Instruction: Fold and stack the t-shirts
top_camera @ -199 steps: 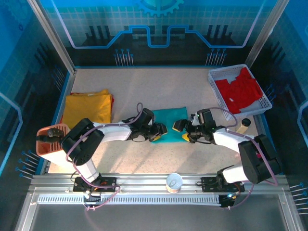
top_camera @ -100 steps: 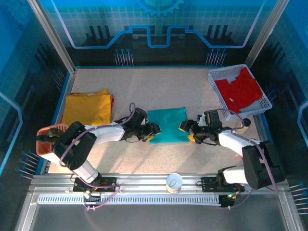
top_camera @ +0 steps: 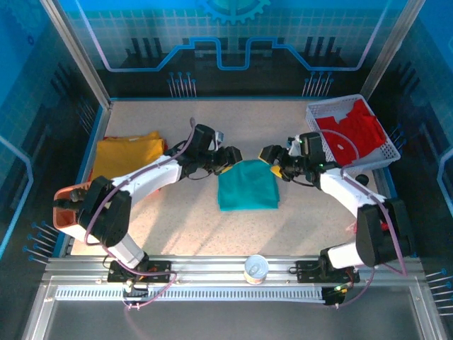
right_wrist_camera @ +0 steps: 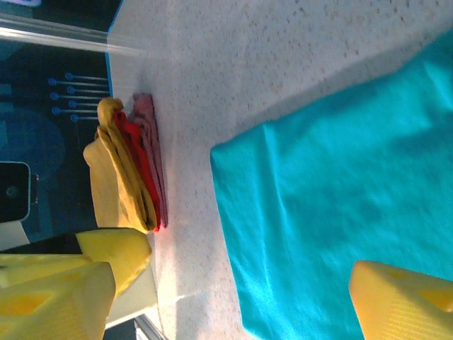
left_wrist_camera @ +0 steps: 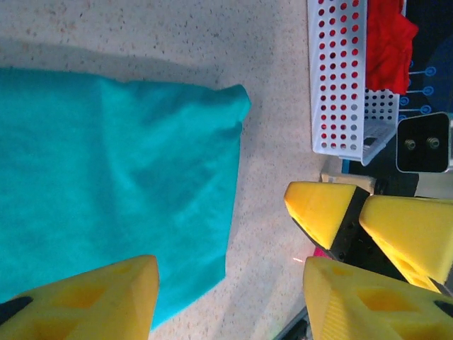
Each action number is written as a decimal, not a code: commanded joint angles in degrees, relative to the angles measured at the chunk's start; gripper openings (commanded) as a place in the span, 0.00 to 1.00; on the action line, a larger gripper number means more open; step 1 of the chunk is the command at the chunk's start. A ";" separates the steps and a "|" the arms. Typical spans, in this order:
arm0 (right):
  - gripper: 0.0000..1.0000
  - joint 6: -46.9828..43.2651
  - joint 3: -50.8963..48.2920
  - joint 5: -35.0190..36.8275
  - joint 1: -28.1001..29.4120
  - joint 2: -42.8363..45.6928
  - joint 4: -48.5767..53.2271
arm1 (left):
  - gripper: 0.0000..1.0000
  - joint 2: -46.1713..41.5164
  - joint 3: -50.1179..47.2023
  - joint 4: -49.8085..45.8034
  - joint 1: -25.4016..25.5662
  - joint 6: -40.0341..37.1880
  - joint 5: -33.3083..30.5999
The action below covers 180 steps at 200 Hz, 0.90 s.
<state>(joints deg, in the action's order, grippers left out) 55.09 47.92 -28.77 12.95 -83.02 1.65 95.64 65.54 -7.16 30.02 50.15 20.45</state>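
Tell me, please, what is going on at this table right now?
Two robot arms are folding t-shirts. The teal shirt lies folded mid-table. The left hand and right hand are open at its far corners, holding nothing. A folded yellow shirt sits at the left, and a red shirt waits in the white basket at the right.

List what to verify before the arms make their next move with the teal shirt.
1. teal t-shirt folded, flat on the table: ok.
2. left gripper open, no cloth pinched: ok.
3. right gripper open, no cloth pinched: ok.
4. yellow t-shirt folded at the table's left, ready as stack base: ok.
5. red t-shirt folded: not ok, it lies crumpled in the white basket.
6. Both grippers' height above the table: cannot tell.
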 commanded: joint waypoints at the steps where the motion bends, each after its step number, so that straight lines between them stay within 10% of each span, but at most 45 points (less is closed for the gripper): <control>1: 0.87 3.54 2.16 -1.42 -0.05 -6.36 -5.29 | 0.56 6.66 2.72 -0.60 -0.54 -1.33 2.74; 73: 0.84 3.30 1.28 -2.41 0.14 -19.43 -12.19 | 0.54 16.27 1.97 4.23 -2.28 -1.55 3.97; 180: 0.88 -10.68 8.53 -0.03 0.30 -3.42 8.98 | 0.62 -6.05 -1.47 -17.67 -6.89 -17.90 -3.69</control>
<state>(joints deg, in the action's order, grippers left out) 50.37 54.92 -29.85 13.08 -90.94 2.79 95.66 67.44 -18.24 23.94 37.58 19.03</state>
